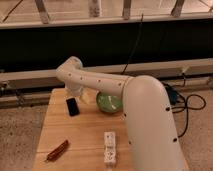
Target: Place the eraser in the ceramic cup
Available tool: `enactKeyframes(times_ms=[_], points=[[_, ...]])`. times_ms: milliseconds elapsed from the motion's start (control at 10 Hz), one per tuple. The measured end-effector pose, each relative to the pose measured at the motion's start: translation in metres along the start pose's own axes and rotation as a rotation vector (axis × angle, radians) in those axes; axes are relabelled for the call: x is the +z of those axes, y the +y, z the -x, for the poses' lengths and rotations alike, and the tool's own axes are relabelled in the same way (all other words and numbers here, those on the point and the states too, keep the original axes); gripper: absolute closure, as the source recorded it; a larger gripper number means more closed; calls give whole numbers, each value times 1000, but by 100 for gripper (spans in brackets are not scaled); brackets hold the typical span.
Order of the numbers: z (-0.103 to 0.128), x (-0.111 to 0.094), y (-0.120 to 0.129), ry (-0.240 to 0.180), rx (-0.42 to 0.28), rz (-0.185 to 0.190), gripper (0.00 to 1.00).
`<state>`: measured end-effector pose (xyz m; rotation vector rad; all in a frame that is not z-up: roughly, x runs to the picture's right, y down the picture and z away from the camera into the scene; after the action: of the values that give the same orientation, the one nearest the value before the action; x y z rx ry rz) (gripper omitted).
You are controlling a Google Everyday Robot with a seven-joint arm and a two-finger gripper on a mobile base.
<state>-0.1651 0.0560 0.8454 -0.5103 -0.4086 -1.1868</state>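
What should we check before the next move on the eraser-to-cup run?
1. The eraser lies flat and free on the table: ok.
2. The gripper is open and empty, hanging under the arm's bend just behind the eraser: ok.
3. The ceramic cup is located: cannot tell; the arm covers the table's back edge beside the green bowl.
4. Room around the eraser: ok; the white ridged block and the reddish-brown object lie apart, near the front.
5. The gripper is lined up over the eraser: cannot tell from this view.
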Motion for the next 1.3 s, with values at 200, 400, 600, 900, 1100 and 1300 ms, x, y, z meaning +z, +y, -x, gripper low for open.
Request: enactKeyframes(times_ms=[200, 400, 600, 900, 1100, 1300], points=[[-1, 7, 1, -7, -10, 9, 20], [0, 19, -2, -12, -22, 16, 20], [1, 26, -8, -14, -38, 17, 20], [-1, 37, -12, -15, -60, 23, 20], [0, 46, -17, -23, -85, 27, 20], [2, 54, -22, -30, -110, 32, 20]])
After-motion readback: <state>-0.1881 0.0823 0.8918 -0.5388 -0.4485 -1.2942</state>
